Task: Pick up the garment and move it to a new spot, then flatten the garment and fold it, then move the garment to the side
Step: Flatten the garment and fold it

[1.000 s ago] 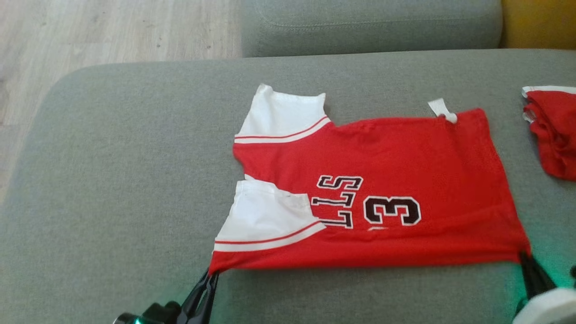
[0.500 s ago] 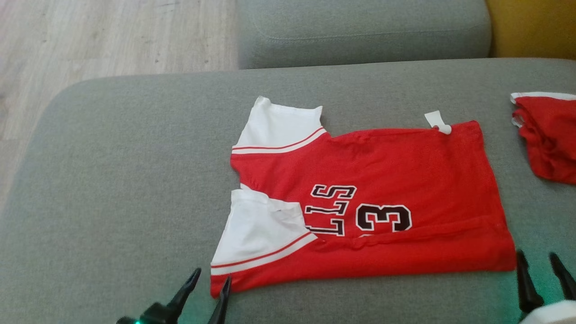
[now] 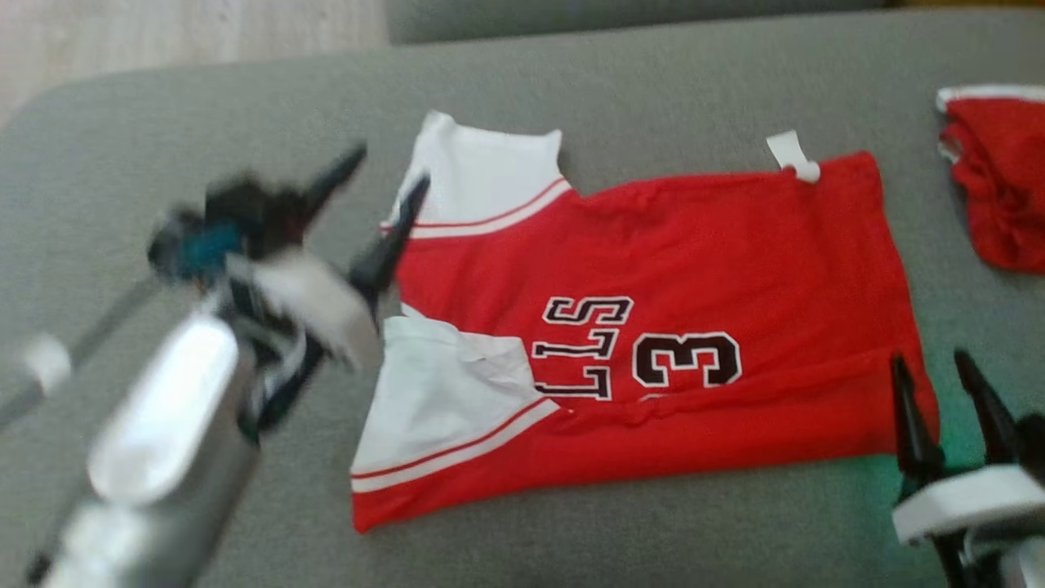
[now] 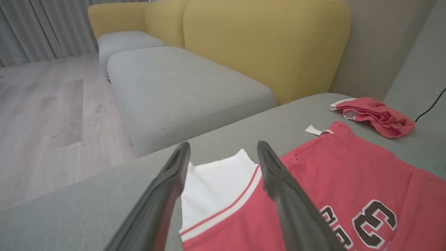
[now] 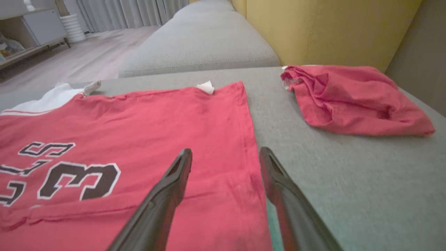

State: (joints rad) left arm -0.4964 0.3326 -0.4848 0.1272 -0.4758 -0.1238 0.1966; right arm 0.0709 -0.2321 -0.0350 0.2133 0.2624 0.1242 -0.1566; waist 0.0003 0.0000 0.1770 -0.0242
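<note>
Looking down in the head view on a grey cushion [image 3: 653,73] carrying the red garment [image 3: 718,253], lying flat across the middle of the frame, with white sleeves pointing to the left, black letters and a 3 facing up near the centre, and a crease running along near the lower edge. Noting a small white tag [image 3: 788,151] sticking out past the garment's top edge, toward the upper right. Finding the left pincer [image 3: 392,166] at the upper left of the frame, blurred, standing released with its two dark fingers spread wide and gripping nothing, one tip overlapping the edge of the upper white sleeve [image 3: 482,167]; not being able to tell whether touching the cloth or hanging just above. Seeing that sleeve between the spread fingers at the lower middle of the left wrist view. Finding the right pincer [image 3: 931,359] at the lower right of the head view, likewise released, fingers parted and holding nothing, sitting by the garment's lower right corner; in the right wrist view, one finger crossing red cloth and the other lining up with the hem beside bare cushion. Spotting a second red garment [image 3: 1000,188], crumpled, lying apart at the right edge of the frame. Catching a yellow backrest [image 4: 264,45] at the top of the left wrist view, another grey cushion [image 4: 181,90] below it and a wooden floor [image 4: 41,115] on the left.
</note>
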